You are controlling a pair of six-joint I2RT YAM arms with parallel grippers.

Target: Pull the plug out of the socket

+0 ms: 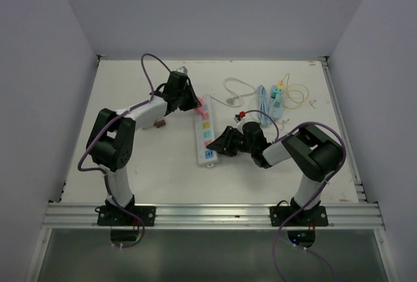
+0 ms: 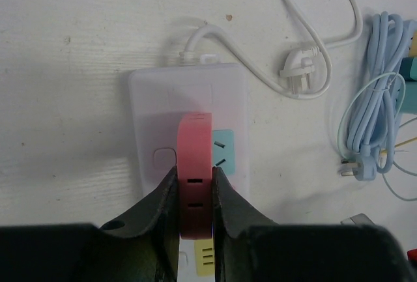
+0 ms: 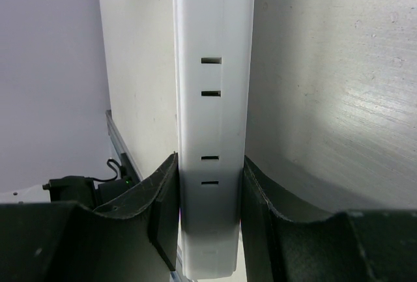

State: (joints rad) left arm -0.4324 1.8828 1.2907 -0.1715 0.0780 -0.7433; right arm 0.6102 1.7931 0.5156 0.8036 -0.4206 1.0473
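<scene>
A white power strip (image 1: 204,140) with coloured sockets lies in the middle of the table. A pink plug (image 1: 201,105) stands over its far end. My left gripper (image 1: 190,99) is shut on the pink plug (image 2: 194,158), with one jaw on each side of it. In the left wrist view my left gripper (image 2: 194,187) is above the strip (image 2: 189,90). I cannot tell whether the plug's pins are in the socket. My right gripper (image 1: 219,146) is shut on the strip's near end (image 3: 212,99), with the jaws pressed on its top and underside.
A white cord with a loose plug (image 1: 236,92) lies behind the strip and also shows in the left wrist view (image 2: 301,77). A coiled light-blue cable (image 1: 263,105) and a yellow-and-teal item (image 1: 279,93) lie at the back right. A small brown block (image 1: 159,124) sits by the left arm.
</scene>
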